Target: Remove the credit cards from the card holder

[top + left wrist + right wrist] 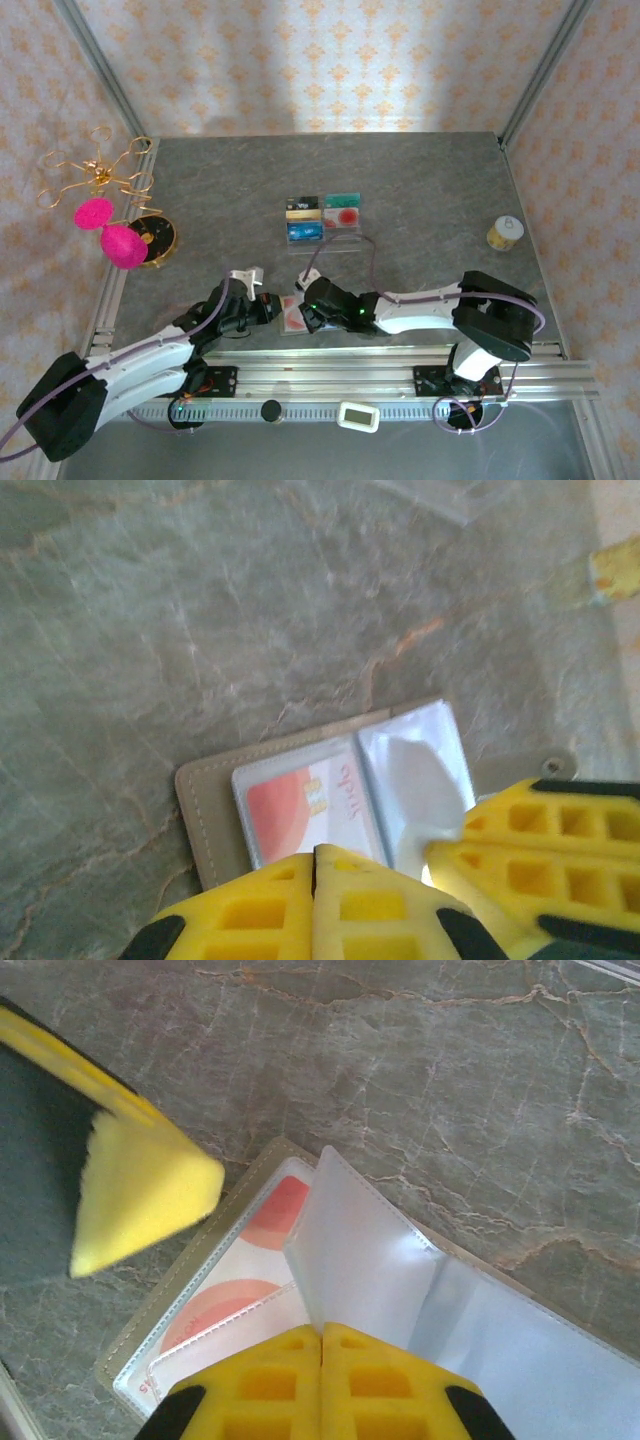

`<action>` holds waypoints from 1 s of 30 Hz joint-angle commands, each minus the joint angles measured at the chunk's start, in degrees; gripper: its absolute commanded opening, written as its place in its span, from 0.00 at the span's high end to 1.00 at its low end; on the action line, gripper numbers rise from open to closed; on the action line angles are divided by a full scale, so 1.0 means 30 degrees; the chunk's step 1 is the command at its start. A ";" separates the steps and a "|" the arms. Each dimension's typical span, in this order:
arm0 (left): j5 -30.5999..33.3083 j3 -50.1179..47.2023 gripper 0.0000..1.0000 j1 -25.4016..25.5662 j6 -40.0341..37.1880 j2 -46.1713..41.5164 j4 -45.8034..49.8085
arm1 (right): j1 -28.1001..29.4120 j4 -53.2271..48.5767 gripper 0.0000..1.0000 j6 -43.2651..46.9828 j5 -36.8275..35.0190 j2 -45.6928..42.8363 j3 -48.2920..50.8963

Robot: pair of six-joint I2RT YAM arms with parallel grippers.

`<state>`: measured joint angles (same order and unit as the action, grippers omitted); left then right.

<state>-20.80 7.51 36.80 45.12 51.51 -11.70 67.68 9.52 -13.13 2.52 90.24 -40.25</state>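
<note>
Wire ornament (98,172) of gold loops is standing with two pink puffs (112,235) well off to the left of the left gripper (270,307), beyond its arm. The left gripper is lying low over the grey stone-patterned table (430,190), its yellow fingers (260,910) pressing flat together with no gap between them. Their tips are sitting over the near edge of the card holder (205,810); whether they are nipping that edge I cannot tell. The card holder is lying open directly ahead of these tips, olive rim outward. A pale credit card (290,815) with red blotches is showing through the clear pocket just beyond them. To the right of the left gripper, a clear pocket leaf (415,765) is standing up from the fold, and the snap tab (545,767) is poking out past it. The right gripper (321,1345) is lying just beside the left one, on its right, with its jaws closed. It is pinching the edge of that lifted leaf, so it is gripping the card holder by its lining. Well ahead of both grippers a clear tray (340,243) is holding several cards, a blue card (303,232) among them. Far to the right of the right gripper, beyond its elbow, a small yellowish roll (505,233) is standing on the table.
</note>
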 commanded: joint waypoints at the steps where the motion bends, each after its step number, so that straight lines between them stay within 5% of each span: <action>1: -0.0038 0.0937 0.93 0.0481 -0.0682 0.0895 -0.0524 | -0.0075 0.1768 1.00 -0.0506 -0.0121 -0.1028 0.0799; 5: -0.0033 0.1011 0.90 0.1221 -0.0680 0.2248 -0.1172 | -0.0071 0.1951 0.70 -0.0956 -0.0413 -0.1685 0.1245; 7: -0.0336 0.1193 0.90 0.1443 -0.0657 0.2853 -0.1482 | -0.0062 0.1810 0.65 -0.1264 -0.1305 -0.2618 0.1675; 17: -0.0428 0.4372 0.86 0.3747 -0.0874 0.4738 -0.0632 | -0.0130 -0.0005 0.65 -0.3943 -0.5065 -0.8114 0.4230; 26: -0.2210 0.7447 0.95 0.5092 -0.1485 1.1479 -0.1687 | -0.0169 -0.1423 0.65 -0.5246 -0.6212 -1.0867 0.5182; 30: -0.0646 0.6868 0.89 0.4974 -0.1035 0.9416 -0.1326 | -0.0250 -0.1417 0.63 -0.5120 -0.4958 -1.1381 0.5155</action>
<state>-25.06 28.29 51.79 41.82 84.64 -15.16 67.37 6.76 -27.46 -12.60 57.28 -25.47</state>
